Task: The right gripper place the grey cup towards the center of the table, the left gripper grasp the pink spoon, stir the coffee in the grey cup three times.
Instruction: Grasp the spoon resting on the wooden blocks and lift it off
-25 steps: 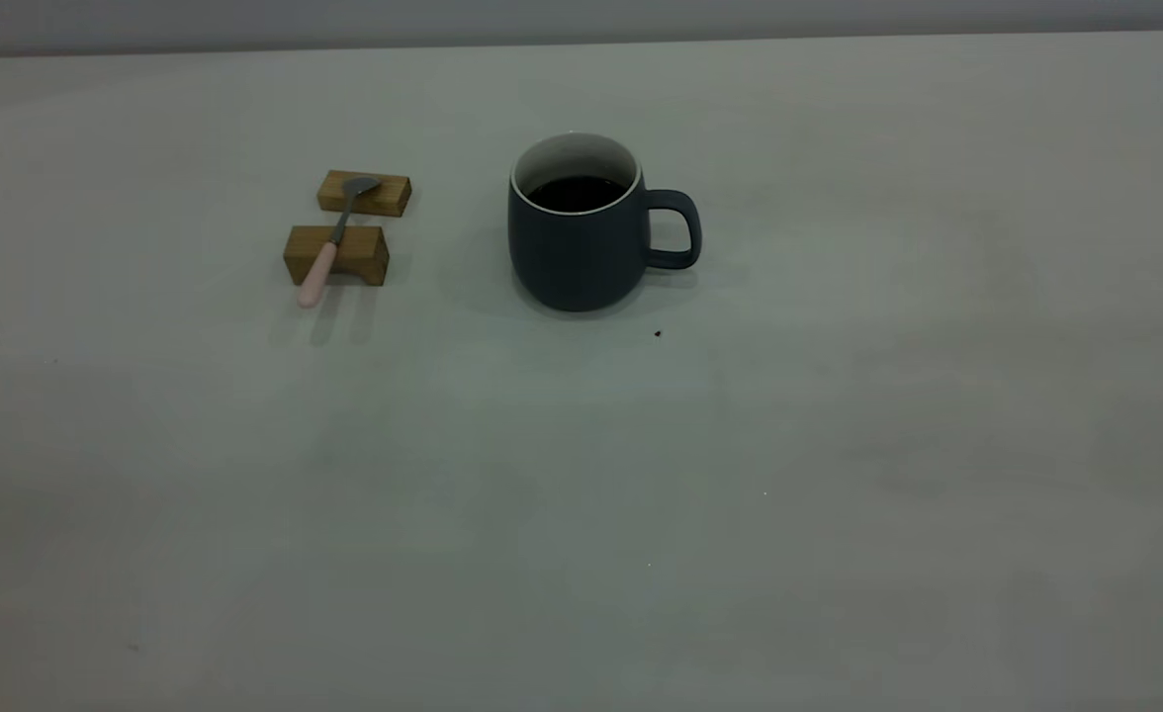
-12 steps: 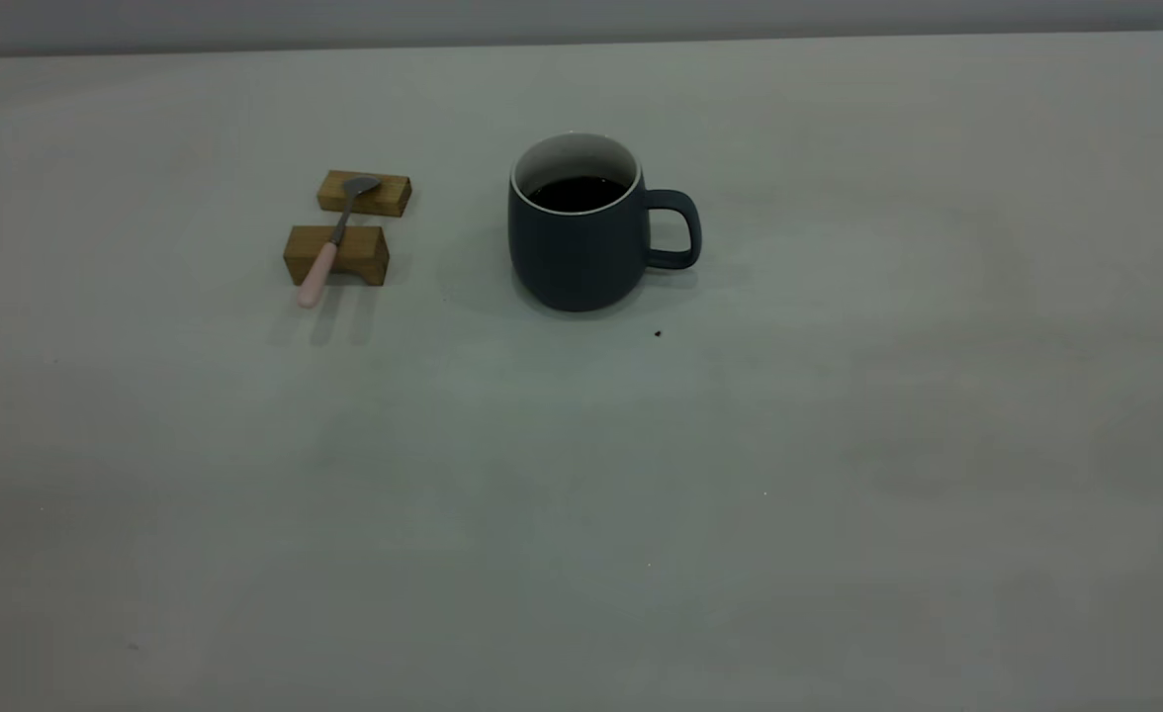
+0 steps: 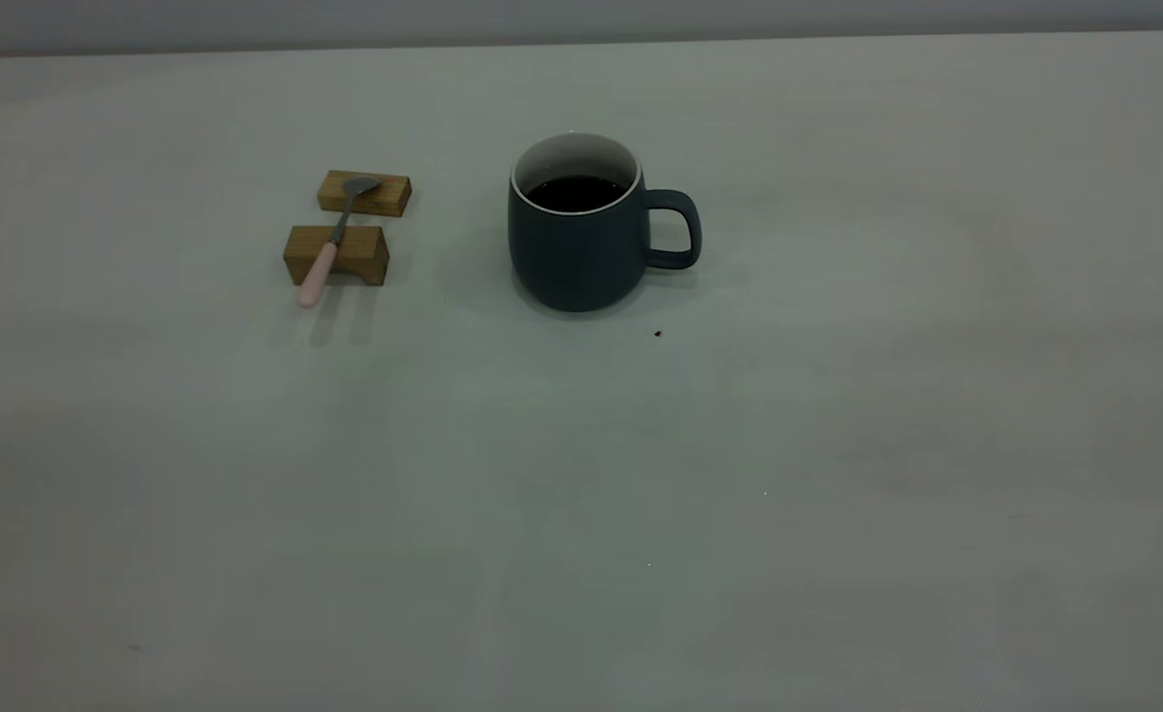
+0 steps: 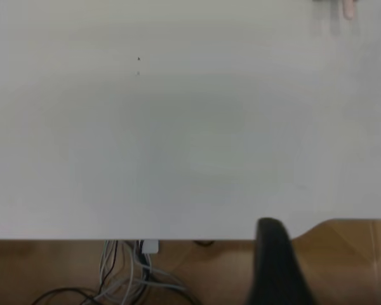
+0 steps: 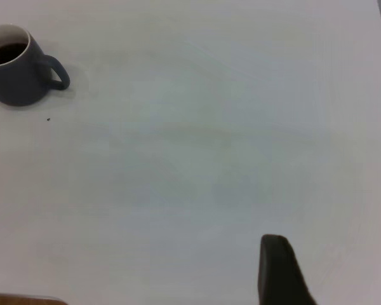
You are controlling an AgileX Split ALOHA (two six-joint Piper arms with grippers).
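The rounded matte grey cup [image 3: 578, 237] holds glossy coffee [image 3: 576, 193]; its loop handle points to 3 o'clock. At the cup's 9 o'clock, the slim pink spoon [image 3: 329, 247] bridges two wooden blocks [image 3: 336, 254]. My left gripper [image 4: 276, 267] and right gripper [image 5: 324, 273] are both open.

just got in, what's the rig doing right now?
Nothing is being handled yet. The grey cup with coffee stands on the table, handle toward the right arm's side. The pink spoon lies across two wooden blocks beside it, untouched. Neither arm reaches into the exterior view. Only one dark finger of the left gripper and two of the right gripper, one just at the edge, show in their own wrist views, all far from cup and spoon.
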